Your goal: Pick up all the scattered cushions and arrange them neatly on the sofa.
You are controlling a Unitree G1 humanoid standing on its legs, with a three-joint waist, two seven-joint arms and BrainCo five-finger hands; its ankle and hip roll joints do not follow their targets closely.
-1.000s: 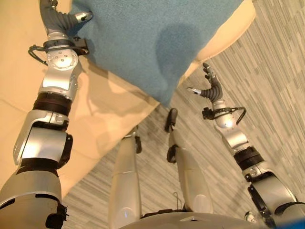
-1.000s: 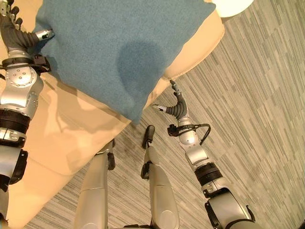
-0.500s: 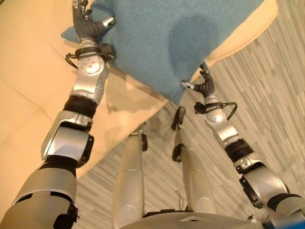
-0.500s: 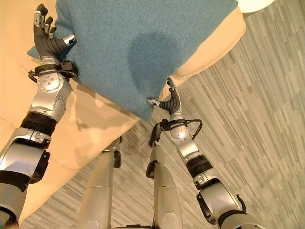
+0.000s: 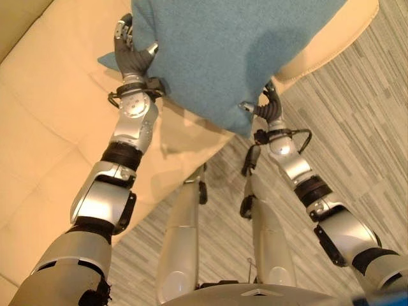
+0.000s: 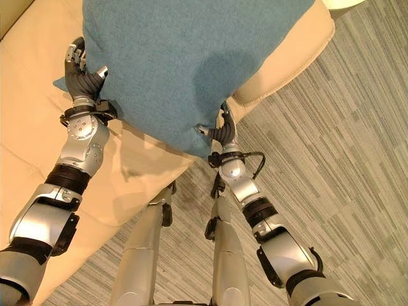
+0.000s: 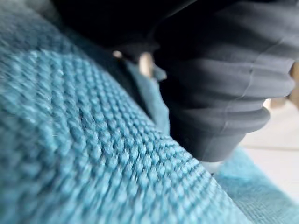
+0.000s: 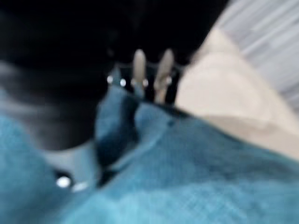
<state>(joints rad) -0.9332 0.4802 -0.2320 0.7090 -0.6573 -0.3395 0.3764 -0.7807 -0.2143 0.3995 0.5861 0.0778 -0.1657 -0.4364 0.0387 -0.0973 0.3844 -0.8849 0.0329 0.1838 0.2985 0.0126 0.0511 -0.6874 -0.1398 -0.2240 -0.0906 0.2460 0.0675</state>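
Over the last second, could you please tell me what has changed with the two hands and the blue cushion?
The right hand, a second ago open and clear of the blue cushion, has closed in on its lower corner, fingers now against the fabric. The left hand has shifted along the cushion's left edge, thumb on the blue fabric. The camera moved too. The cushion stays on the cream sofa.

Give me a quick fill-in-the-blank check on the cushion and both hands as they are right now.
1. The cushion between the two hands is ____ in colour.
2. The left hand is at the cushion's edge over the cream-coloured ____.
3. The right hand is at the cushion's lowest ____, which overhangs the sofa edge.
4. Beside the sofa, the floor is covered with striped grey ____.

Missing words: blue; sofa; corner; carpet
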